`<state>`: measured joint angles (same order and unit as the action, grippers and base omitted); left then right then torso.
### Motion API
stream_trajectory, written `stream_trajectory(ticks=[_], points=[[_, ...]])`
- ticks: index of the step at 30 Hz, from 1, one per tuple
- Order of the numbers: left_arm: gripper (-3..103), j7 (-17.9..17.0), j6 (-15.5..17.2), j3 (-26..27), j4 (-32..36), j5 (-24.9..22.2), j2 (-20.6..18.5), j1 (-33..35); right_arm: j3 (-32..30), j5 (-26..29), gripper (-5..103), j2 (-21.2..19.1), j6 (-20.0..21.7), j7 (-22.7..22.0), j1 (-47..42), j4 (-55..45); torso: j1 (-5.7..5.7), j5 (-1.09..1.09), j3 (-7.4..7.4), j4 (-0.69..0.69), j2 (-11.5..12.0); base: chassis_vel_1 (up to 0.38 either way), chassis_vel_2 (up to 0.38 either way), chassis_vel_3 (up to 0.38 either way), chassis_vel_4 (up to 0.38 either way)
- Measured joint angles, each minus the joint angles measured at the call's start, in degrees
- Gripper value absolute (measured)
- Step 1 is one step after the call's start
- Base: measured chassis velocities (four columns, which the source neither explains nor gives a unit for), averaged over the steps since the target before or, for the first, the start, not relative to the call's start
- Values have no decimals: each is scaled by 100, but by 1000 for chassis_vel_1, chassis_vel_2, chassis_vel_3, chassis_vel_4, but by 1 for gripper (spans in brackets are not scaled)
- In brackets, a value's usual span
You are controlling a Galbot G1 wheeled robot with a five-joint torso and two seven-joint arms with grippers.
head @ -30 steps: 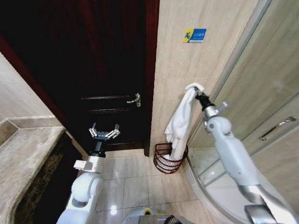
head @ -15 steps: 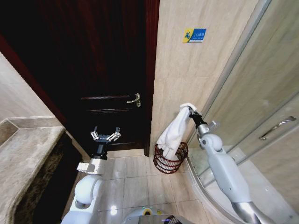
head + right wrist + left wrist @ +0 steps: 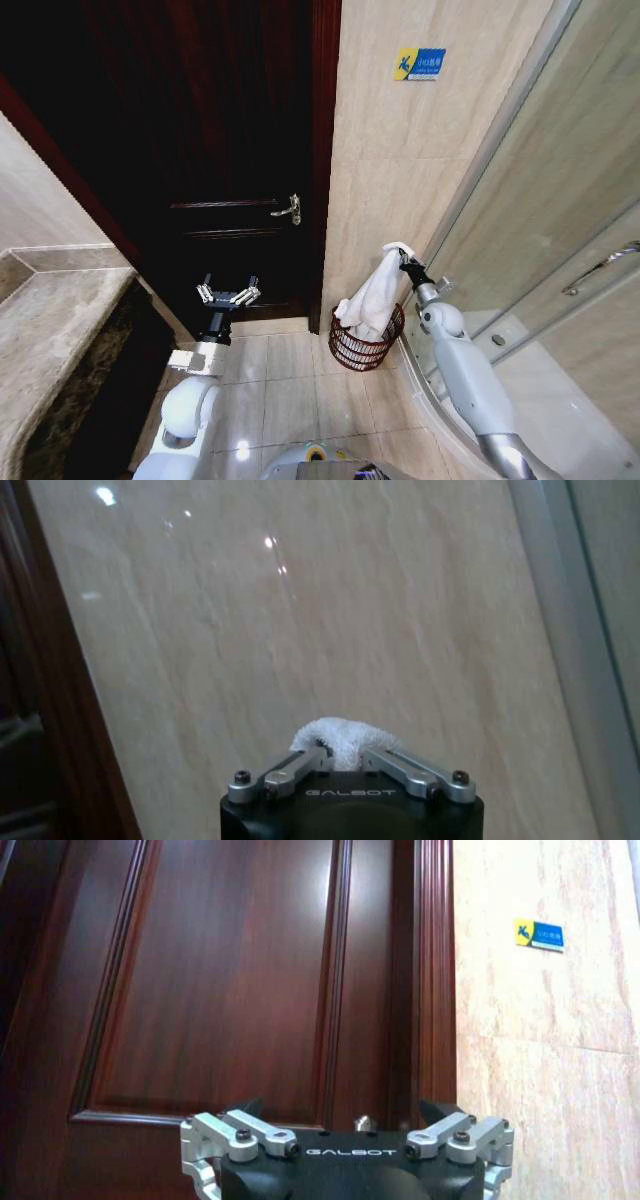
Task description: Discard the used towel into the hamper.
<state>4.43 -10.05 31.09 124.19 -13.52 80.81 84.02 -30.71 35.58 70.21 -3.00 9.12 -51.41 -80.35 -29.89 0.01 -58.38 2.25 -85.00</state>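
Note:
A white towel (image 3: 372,296) hangs from my right gripper (image 3: 404,256), its lower folds resting inside the hamper (image 3: 362,349), a small round reddish-brown open-weave basket on the floor by the tiled wall. In the right wrist view the right gripper (image 3: 340,759) is shut on the towel (image 3: 340,737), with a white bunch showing between the fingers. My left gripper (image 3: 228,294) is held up in front of the dark wooden door, open and holding nothing; the left wrist view has the left gripper (image 3: 345,1123) facing the door panel.
The dark door (image 3: 215,150) with a metal handle (image 3: 289,209) stands left of the hamper. A glass shower enclosure (image 3: 545,220) curves along the right. A stone counter (image 3: 50,330) runs along the left. Beige floor tiles (image 3: 290,390) lie between.
My right arm has come down with the towel, so more of the towel has sunk into the hamper. The left arm has barely moved.

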Motion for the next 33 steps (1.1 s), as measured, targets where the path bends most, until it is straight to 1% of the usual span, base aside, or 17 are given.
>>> stream_trajectory(ticks=[2,3,6,7,11,12,14,15,18,19,21,23,24,26,28,29,33], points=[[100,6,-23,12,0,3,3,31,-27,-42,1,37,-11,7,-39,98,43,0,48,0,92,0,0,0,0],[100,6,-23,12,0,3,3,31,-27,-42,1,37,-11,7,-39,98,43,0,48,0,92,0,0,0,0],[100,20,-84,45,12,13,14,127,-98,-76,1,74,2,14,-75,270,127,0,141,-1,267,0,0,0,0],[100,20,-84,45,12,13,14,127,-98,-76,1,74,2,14,-75,270,127,0,141,-1,267,0,0,0,0],[100,69,-156,52,29,42,49,234,-113,-49,1,98,120,44,-16,431,212,0,233,-1,445,0,0,0,0],[100,69,-156,52,29,42,49,234,-113,-49,1,98,120,44,-16,431,212,0,233,-1,445,0,0,0,0],[100,91,-182,50,47,72,59,280,-99,-45,1,130,59,48,120,539,256,0,280,-1,536,0,0,0,0],[100,91,-182,50,47,72,59,280,-99,-45,1,130,59,48,120,539,256,0,280,-1,536,0,0,0,0],[100,108,-209,48,78,117,87,350,-48,-22,1,163,-63,17,356,594,328,0,362,1,691,0,0,0,0],[100,108,-209,48,78,117,87,350,-48,-22,1,163,-63,17,356,594,328,0,362,1,691,0,0,0,0],[100,112,-216,49,83,129,100,368,-40,-14,1,161,-70,-15,415,565,360,-3,398,0,759,0,0,0,0],[100,114,-230,56,88,139,130,381,-13,19,1,143,-48,-66,429,480,407,-1,450,0,857,0,0,0,0],[100,114,-230,56,88,139,130,381,-13,19,1,143,-48,-66,429,480,407,-1,450,0,857,0,0,0,0],[100,119,-251,58,88,150,159,391,-10,-15,1,148,-50,-39,425,548,443,-3,485,0,926,0,0,0,0],[100,152,-271,57,87,166,194,425,-20,-128,1,226,-109,54,422,800,490,1,532,-1,1023,0,0,0,0],[100,152,-271,57,87,166,194,425,-20,-128,1,226,-109,54,422,800,490,1,532,-1,1023,0,0,0,0],[100,182,-295,67,100,170,195,458,-72,-168,1,383,-141,106,451,1037,553,0,603,0,1158,0,0,0,0]])
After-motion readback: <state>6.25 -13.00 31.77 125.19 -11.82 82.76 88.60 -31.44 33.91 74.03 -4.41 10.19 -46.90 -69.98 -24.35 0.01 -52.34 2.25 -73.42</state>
